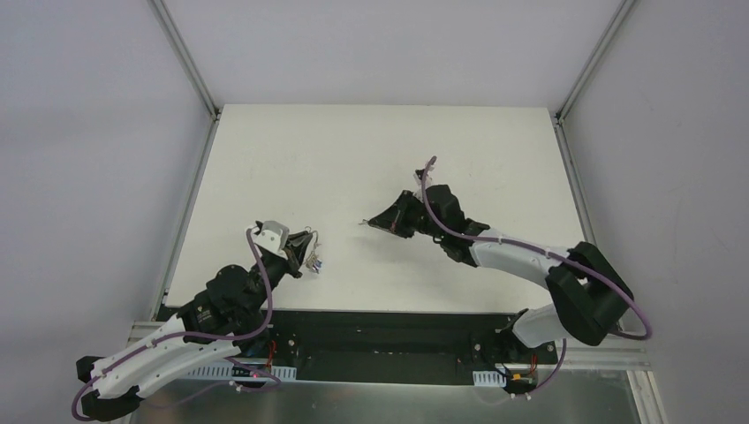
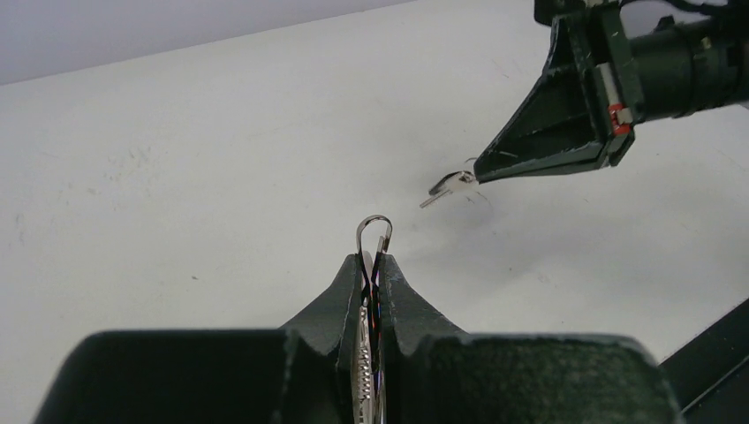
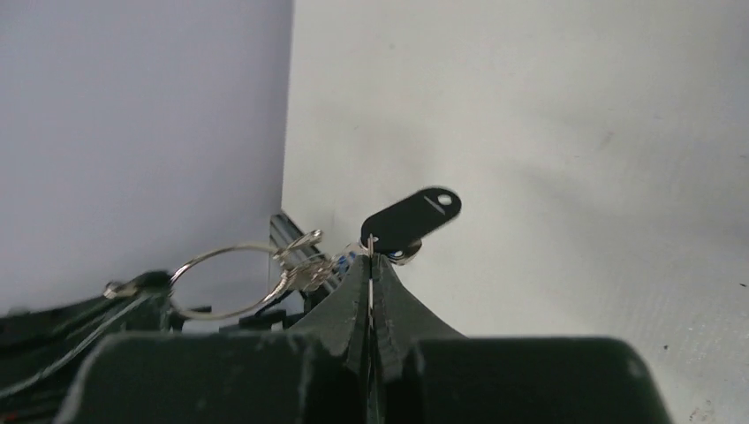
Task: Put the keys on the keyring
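My left gripper [image 1: 306, 245] is shut on the keyring [image 2: 374, 217], whose thin silver loop pokes up past the fingertips in the left wrist view. Small keys [image 1: 314, 261] hang from it, one showing a little blue. Seen from the right wrist, the keyring [image 3: 238, 246] shows as a full circle with keys [image 3: 305, 265] bunched at its right side. My right gripper [image 1: 378, 222] is shut on a single key [image 2: 449, 185], held above the table a short way right of the ring. That key [image 3: 411, 221] juts past the tips and looks like a thin silver edge from the right wrist.
The white table [image 1: 353, 150] is bounded by metal frame rails [image 1: 190, 66] and grey walls at the back and sides. A black base plate [image 1: 380, 331] runs along the near edge between the arm mounts.
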Robot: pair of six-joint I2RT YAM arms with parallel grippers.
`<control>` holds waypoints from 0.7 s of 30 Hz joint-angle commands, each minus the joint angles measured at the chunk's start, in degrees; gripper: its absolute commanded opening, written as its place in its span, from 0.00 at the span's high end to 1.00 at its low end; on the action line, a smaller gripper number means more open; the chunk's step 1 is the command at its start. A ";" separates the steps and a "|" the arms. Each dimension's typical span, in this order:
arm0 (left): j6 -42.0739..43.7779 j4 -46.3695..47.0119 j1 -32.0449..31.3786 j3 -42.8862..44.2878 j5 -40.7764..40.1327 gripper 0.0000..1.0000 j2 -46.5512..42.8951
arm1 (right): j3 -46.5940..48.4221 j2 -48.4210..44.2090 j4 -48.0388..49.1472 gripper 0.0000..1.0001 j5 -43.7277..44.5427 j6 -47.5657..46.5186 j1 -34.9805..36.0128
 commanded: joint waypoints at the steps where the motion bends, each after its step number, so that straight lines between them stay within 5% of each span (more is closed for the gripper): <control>1: -0.05 3.56 -0.11 0.49 5.93 1.00 0.95 | -1.35 -7.55 1.16 1.00 -12.30 -13.62 -0.42; 13: 2.49 9.87 -0.11 -0.26 23.76 1.00 1.97 | 6.88 -21.13 -20.07 1.00 -25.98 -37.89 2.72; 21: 3.84 14.50 -0.07 -0.88 31.47 1.00 3.31 | 5.71 -20.88 -10.87 1.00 -28.92 -28.07 4.63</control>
